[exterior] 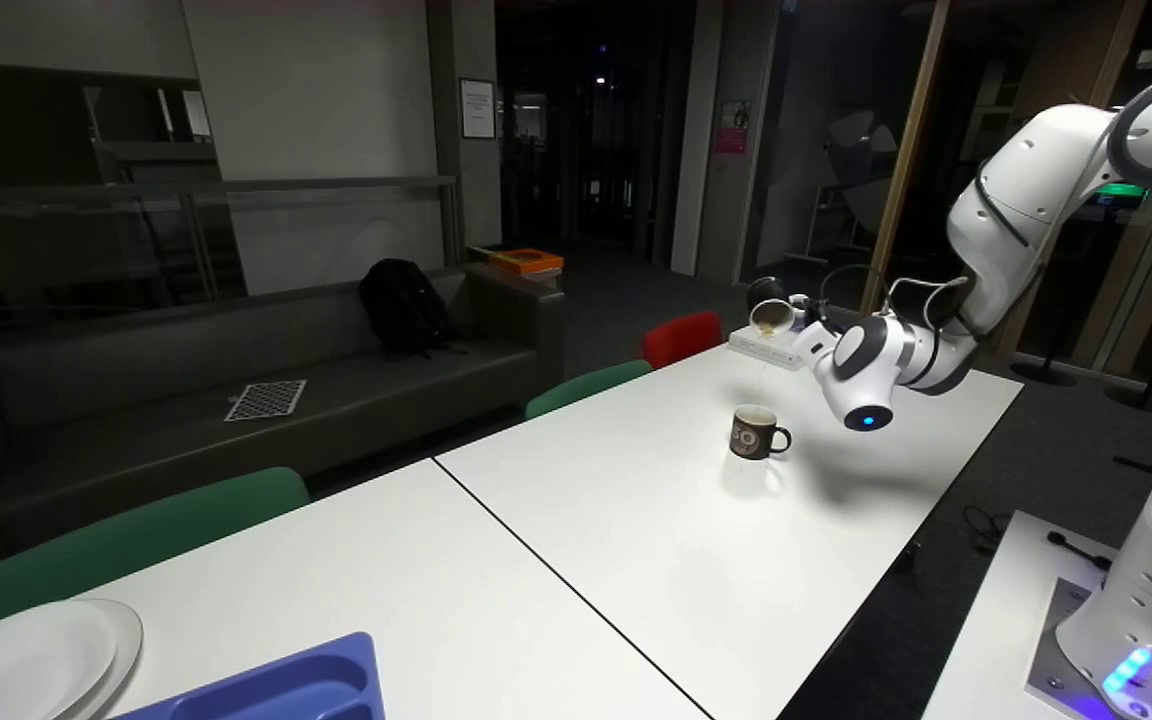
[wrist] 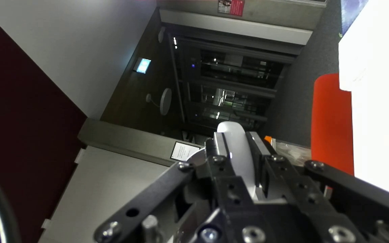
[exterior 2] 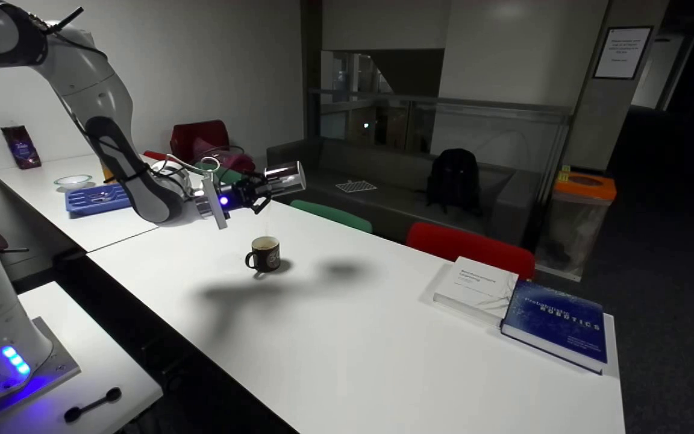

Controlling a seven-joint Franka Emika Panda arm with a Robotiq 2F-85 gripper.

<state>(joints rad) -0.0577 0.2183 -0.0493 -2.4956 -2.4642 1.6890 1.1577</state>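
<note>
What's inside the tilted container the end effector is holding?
In an exterior view, the tilted container shows some brownish contents near its opening; its deeper interior is hidden by its own side.

The silver metallic-looking cylindrical cup (exterior 2: pixel 284 179) is glossy; at its six o'clock, the flat white laminate-like tabletop (exterior 2: pixel 299 349) looks smooth.

Blue bk (exterior 2: pixel 555 323): "Probabilistic Robotics"; white bk (exterior 2: pixel 478 288): "Reinforcement Learning".

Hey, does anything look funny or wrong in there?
Yes: the shiny cup in the gripper is tipped on its side above the dark mug. That looks odd because cups usually stand upright, like the mug does.
</note>
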